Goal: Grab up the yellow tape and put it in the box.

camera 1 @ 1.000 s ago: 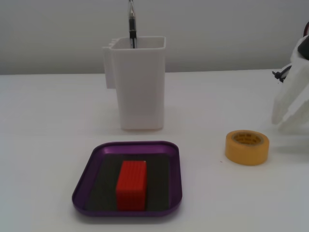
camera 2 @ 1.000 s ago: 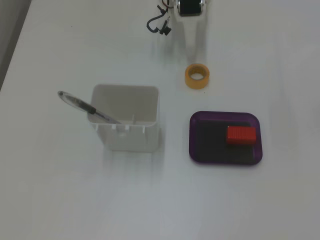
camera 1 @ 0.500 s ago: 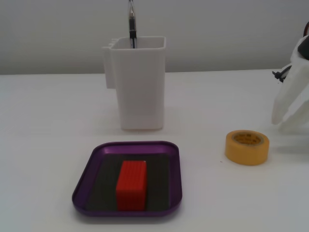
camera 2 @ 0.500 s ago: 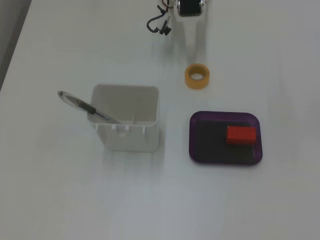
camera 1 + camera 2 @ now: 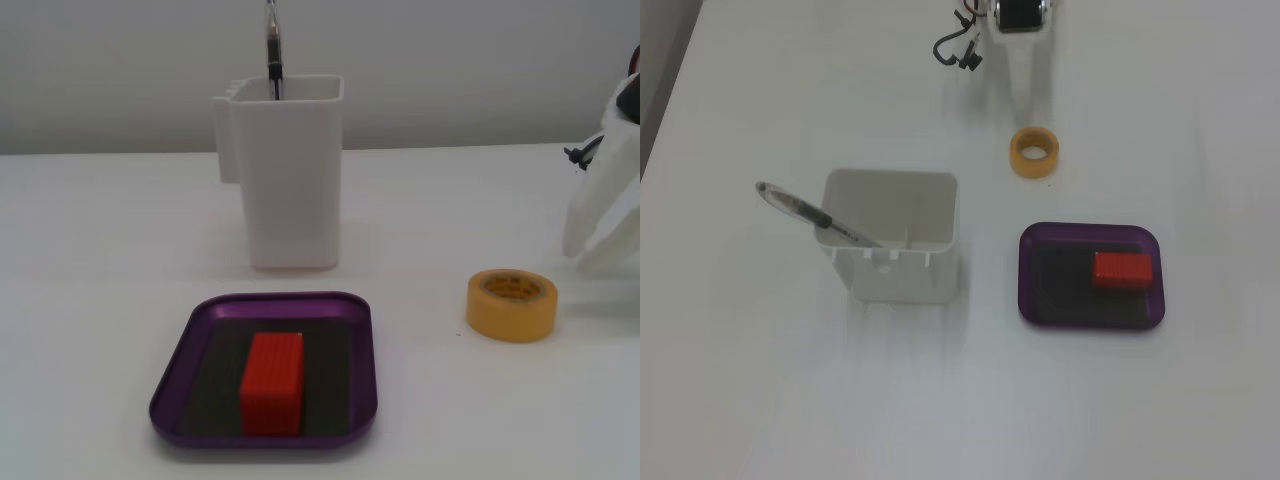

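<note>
Small ring-shaped roll of yellow tape [image 5: 511, 304] lies flat on the white table [image 5: 100, 260], hole up, at right of centre in a fixed view; in the top-down fixed view it sits upper centre [image 5: 1035, 153], just below the arm. White plastic gripper [image 5: 600, 235] is at the right edge, near the roll, not touching; its fingers are shut and empty, though partly cut off by the frame. Tall white plastic box [image 5: 892, 248] with a dark pen [image 5: 810, 212] stands centre-left. Purple metal tray [image 5: 1090, 312] holds a red ribbed block [image 5: 1122, 269], lower right.

Judgement: roll is light, stiff, smooth-sided, not fragile. Best grip is one finger in the core and one outside, pinching the ring wall.
</note>
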You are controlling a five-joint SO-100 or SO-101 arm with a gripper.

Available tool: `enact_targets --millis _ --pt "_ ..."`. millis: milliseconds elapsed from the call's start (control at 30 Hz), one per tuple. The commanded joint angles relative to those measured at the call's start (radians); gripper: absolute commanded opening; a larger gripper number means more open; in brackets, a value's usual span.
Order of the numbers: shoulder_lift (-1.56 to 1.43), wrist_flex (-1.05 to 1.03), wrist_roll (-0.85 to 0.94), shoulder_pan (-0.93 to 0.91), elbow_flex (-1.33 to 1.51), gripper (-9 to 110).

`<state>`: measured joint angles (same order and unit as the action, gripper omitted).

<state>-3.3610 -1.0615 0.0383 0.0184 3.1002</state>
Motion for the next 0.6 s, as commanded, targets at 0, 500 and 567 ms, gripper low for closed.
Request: enact_targets --millis 0,500,567 --pt "-0.078 0.003 -0.003 -0.006 0.009 1" --pt "-0.077 0.002 0.002 -0.008 -0.067 1" --pt "-0.075 0.002 0.003 -0.008 -0.095 1"
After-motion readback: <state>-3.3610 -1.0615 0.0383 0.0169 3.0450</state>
